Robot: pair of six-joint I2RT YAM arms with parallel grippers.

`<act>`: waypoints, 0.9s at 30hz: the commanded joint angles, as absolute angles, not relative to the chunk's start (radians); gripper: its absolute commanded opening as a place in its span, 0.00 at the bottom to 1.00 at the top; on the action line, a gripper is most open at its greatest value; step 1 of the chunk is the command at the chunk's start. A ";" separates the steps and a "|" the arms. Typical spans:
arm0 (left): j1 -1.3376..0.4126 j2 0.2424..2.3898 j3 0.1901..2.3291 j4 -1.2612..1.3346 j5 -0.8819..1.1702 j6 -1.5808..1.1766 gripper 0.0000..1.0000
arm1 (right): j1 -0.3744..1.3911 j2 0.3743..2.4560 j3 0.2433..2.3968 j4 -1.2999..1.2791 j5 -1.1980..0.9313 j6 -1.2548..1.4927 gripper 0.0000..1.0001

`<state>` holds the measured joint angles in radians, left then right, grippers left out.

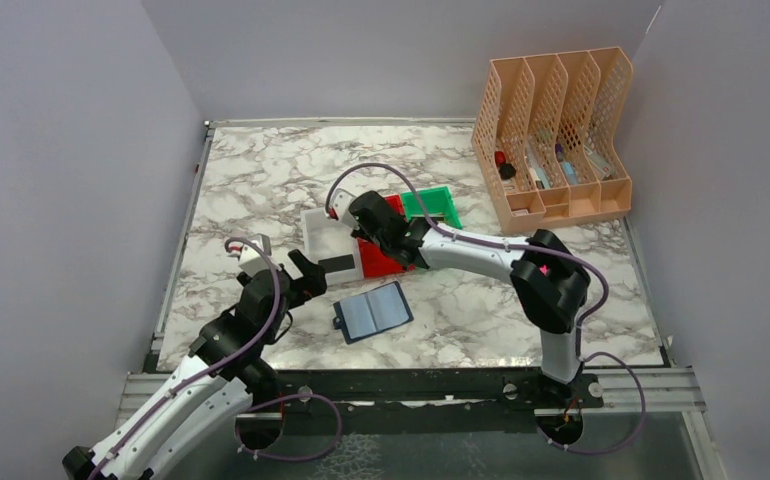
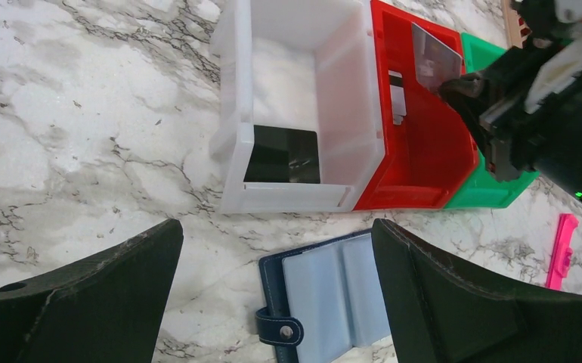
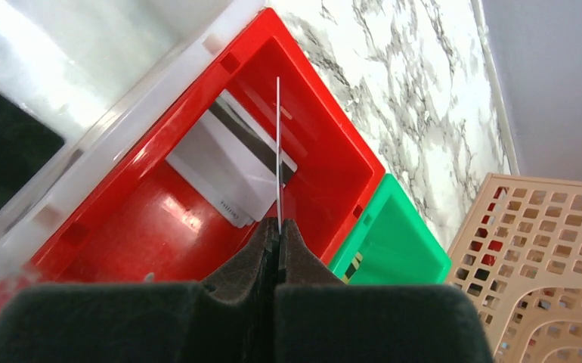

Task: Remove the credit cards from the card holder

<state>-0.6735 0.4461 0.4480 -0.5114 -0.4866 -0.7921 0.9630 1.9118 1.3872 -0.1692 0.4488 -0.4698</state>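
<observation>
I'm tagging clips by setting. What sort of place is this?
Likely a robot lab test cell, not a home: plain grey walls enclose a marble-patterned table, the left arm and right arm are mounted at its near edge, and a red bin sits mid-table.

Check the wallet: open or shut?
Open. The wallet lies spread flat, clear sleeves facing up, snap tab undone.
</observation>
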 commanded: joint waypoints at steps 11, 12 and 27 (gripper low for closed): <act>-0.670 0.417 0.426 -0.507 -0.497 -0.805 0.99 | 0.971 2.066 1.448 -0.098 0.611 -0.521 0.01; -0.671 0.419 0.426 -0.506 -0.496 -0.805 0.99 | 0.970 2.077 1.453 -0.096 0.617 -0.521 0.01; -0.670 0.425 0.425 -0.507 -0.491 -0.807 0.99 | 0.965 2.084 1.397 -0.030 0.541 -0.461 0.22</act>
<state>-0.6735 0.4267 0.4332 -0.5121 -0.4866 -0.8040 0.9627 2.1059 1.4303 -0.0677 0.5915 -0.5003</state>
